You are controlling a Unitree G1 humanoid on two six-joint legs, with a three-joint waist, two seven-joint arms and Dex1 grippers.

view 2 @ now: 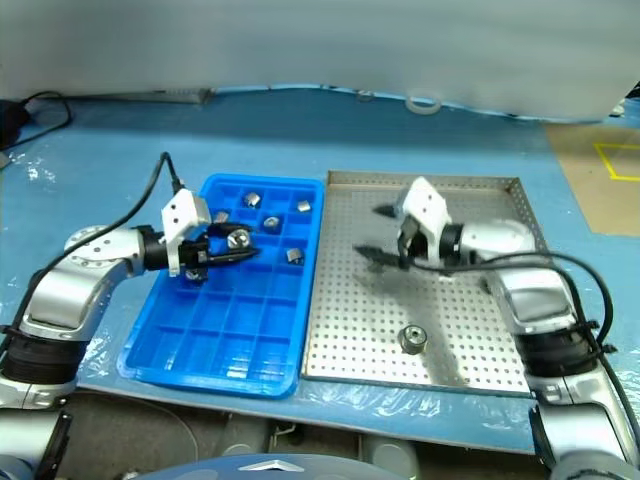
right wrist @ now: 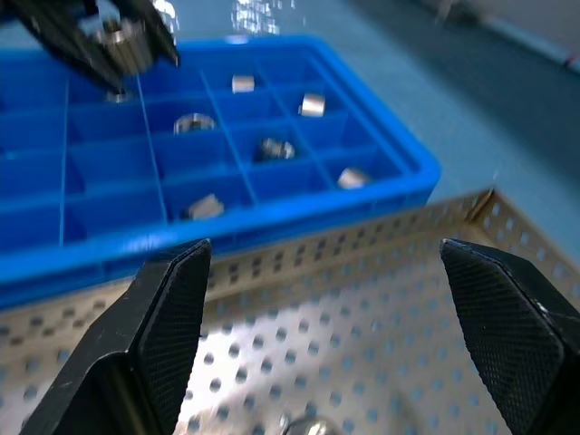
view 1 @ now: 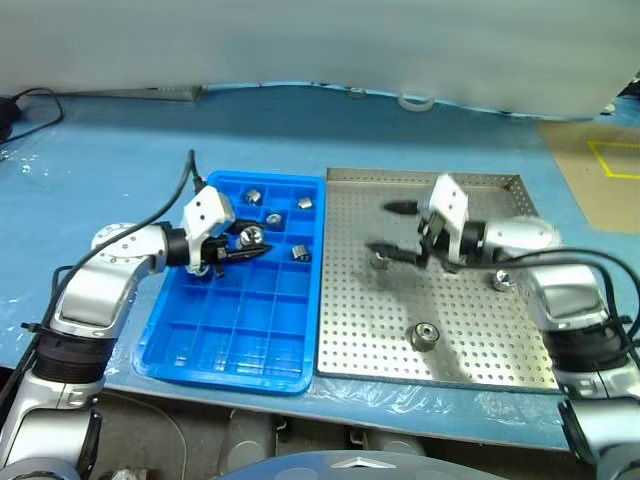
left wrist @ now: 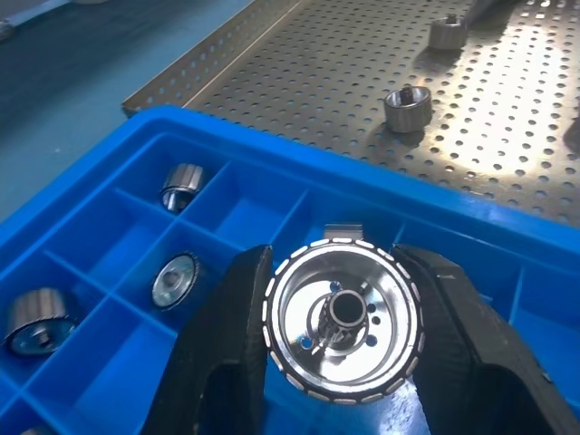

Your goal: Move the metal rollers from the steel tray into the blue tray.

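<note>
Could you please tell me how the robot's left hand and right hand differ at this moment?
The left hand is shut on a metal roller above the blue tray; the right hand is open and holds nothing. The right hand hangs over the steel tray. Both have two black fingers and point inward.

Head pair overlooks both trays [view 1: 330, 300]; wrist views close, low.

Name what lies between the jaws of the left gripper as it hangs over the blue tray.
A metal roller, clamped between the left gripper's jaws above the blue tray, clearest in the left wrist view.
</note>
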